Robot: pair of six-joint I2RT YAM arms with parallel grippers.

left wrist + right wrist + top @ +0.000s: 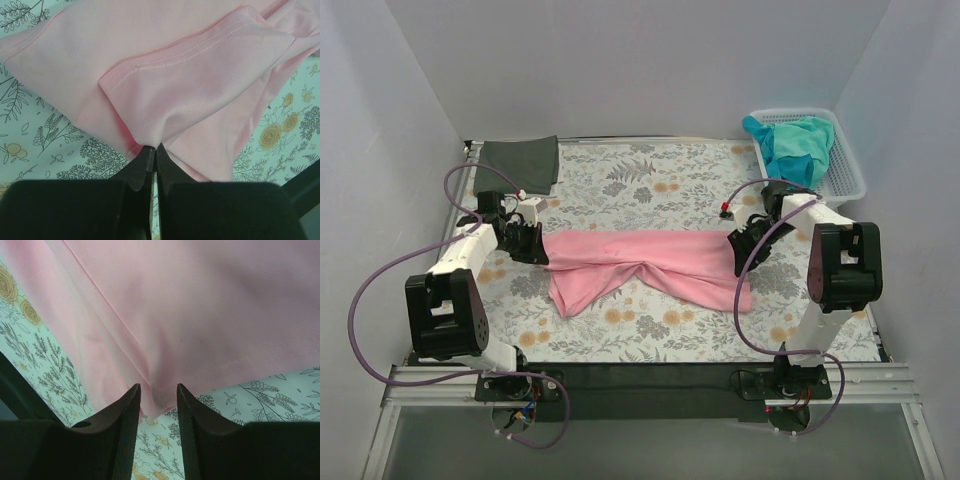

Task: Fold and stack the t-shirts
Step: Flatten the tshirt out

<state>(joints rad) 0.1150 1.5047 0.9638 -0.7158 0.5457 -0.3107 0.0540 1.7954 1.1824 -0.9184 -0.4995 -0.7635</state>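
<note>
The pink shirt (640,265) lies in the middle of the bench (670,180), pulled long from side to side. Its front part is bunched and has wrinkles. The left claw (152,150) is closed tight on a little pinch of cloth at the shirt's left end. The right claw (158,390) is at the right end. It is only a bit open, with a tip of the shirt in the gap, and the cloth does not look squeezed there.

The grey shirt (520,163) lies flat in the far left corner. The teal shirt (795,145) sits in the basket (850,170) at the far right, so it looks like it has not been folded yet.

Here is what could go wrong. If the left claw lifts or pulls now, only one end comes up, because the right side has no firm hold. The shirt then drags across the bench and the fold comes out crooked.

The left pinch is very small. A hard tug could make the cloth slip out.

If the right claw closes without going lower, it may catch just the tip, or only the top layer. The bottom layer would stay behind.

The wrinkles at the front could get folded in and make a lumpy shirt that stacks badly.
</note>
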